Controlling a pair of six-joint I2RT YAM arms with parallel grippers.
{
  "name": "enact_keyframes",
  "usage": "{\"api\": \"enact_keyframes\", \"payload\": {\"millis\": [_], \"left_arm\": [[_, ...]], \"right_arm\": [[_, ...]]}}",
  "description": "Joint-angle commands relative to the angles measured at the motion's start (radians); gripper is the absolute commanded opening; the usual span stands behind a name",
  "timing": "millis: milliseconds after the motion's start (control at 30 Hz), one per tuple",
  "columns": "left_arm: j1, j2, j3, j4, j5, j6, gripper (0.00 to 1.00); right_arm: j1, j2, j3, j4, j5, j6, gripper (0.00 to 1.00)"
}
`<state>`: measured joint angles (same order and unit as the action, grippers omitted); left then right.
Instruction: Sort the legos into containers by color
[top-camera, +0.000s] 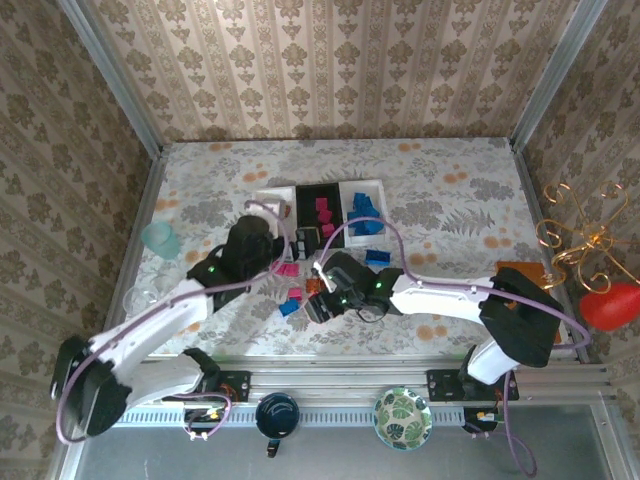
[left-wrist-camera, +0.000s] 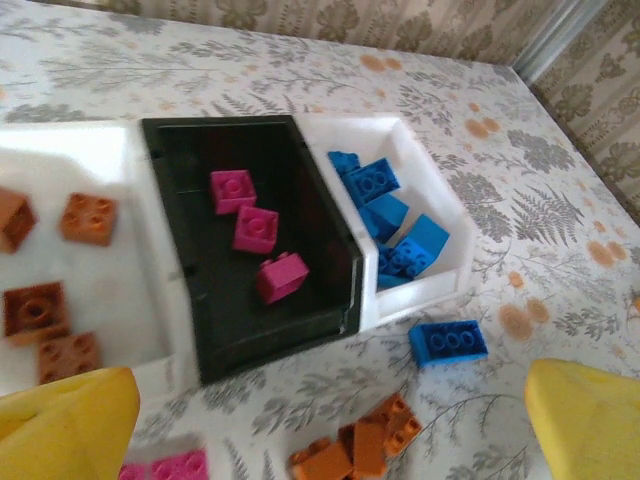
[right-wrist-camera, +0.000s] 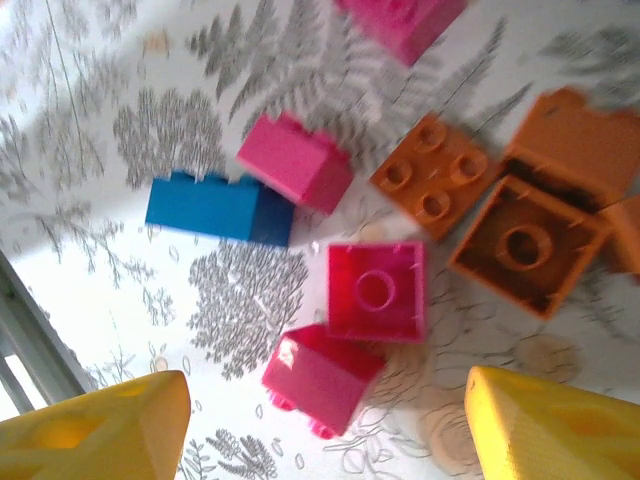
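Three containers stand in a row. The left white tray (left-wrist-camera: 110, 290) holds several orange legos (left-wrist-camera: 88, 217). The black tray (left-wrist-camera: 250, 320) holds three pink ones (left-wrist-camera: 255, 228), and the right white tray (left-wrist-camera: 440, 190) holds several blue ones (left-wrist-camera: 372, 180). My left gripper (left-wrist-camera: 330, 440) hangs open in front of the trays, above loose orange bricks (left-wrist-camera: 365, 445), with a loose blue brick (left-wrist-camera: 448, 342) near it. My right gripper (right-wrist-camera: 325, 430) is open low over the table. A pink brick (right-wrist-camera: 320, 378) lies between its yellow fingertips (right-wrist-camera: 95, 430), untouched. Another pink brick (right-wrist-camera: 375, 290), a blue one (right-wrist-camera: 215, 208) and orange ones (right-wrist-camera: 435, 175) lie beyond.
A green-patterned bowl (top-camera: 402, 418) and a dark cup (top-camera: 277, 414) sit on the rail by the arm bases. A teal cup (top-camera: 160, 240) and a clear glass (top-camera: 140, 297) stand at the left. A gold wire ornament (top-camera: 585, 240) and a red object (top-camera: 612, 305) are at the right wall.
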<state>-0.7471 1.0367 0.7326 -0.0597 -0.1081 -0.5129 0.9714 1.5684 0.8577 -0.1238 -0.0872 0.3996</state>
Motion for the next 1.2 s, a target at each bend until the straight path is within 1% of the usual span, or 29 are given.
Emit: {"api": "enact_keyframes", "payload": {"millis": [0,100,200,467,600,700,867,967,1067,1167], "left_arm": [[-0.026,-0.113,-0.077,-0.081,-0.128,-0.044,1.00],[-0.047,-0.199,-0.138,-0.133,-0.180,-0.069,1.00],[-0.053,-0.251,-0.182,-0.162,-0.192,-0.089,1.00],[-0.057,-0.276,-0.208,-0.214,-0.202,-0.110,1.00],[-0.058,-0.277,-0.209,-0.222,-0.205,-0.111,1.00],[-0.059,-0.277,-0.212,-0.222,-0.208,-0.113,1.00],[-0.059,-0.276,-0.206,-0.230,-0.214,-0.107,1.00],[-0.058,-0.277,-0.203,-0.236,-0.222,-0.105,1.00],[-0.058,-0.276,-0.203,-0.240,-0.228,-0.106,1.00],[-0.057,-0.272,-0.203,-0.243,-0.230,-0.108,1.00]], "right_arm": [[0.039,0.035,0.035,-0.063,0.045,-0.014,0.74],[0.064,0.064,0.057,-0.092,0.073,-0.025,0.73],[0.068,0.097,0.078,-0.114,0.082,-0.025,0.72],[0.076,0.170,0.133,-0.136,0.118,-0.040,0.69],[0.076,0.213,0.163,-0.168,0.132,-0.042,0.64],[0.078,0.220,0.166,-0.171,0.124,-0.049,0.57],[0.077,0.154,0.121,-0.135,0.084,-0.075,0.42],[0.075,0.085,0.086,-0.111,0.052,-0.092,0.36],[0.056,0.006,0.074,-0.107,0.040,-0.102,0.33],[-0.003,-0.054,0.100,-0.104,0.035,-0.109,0.33]]}}
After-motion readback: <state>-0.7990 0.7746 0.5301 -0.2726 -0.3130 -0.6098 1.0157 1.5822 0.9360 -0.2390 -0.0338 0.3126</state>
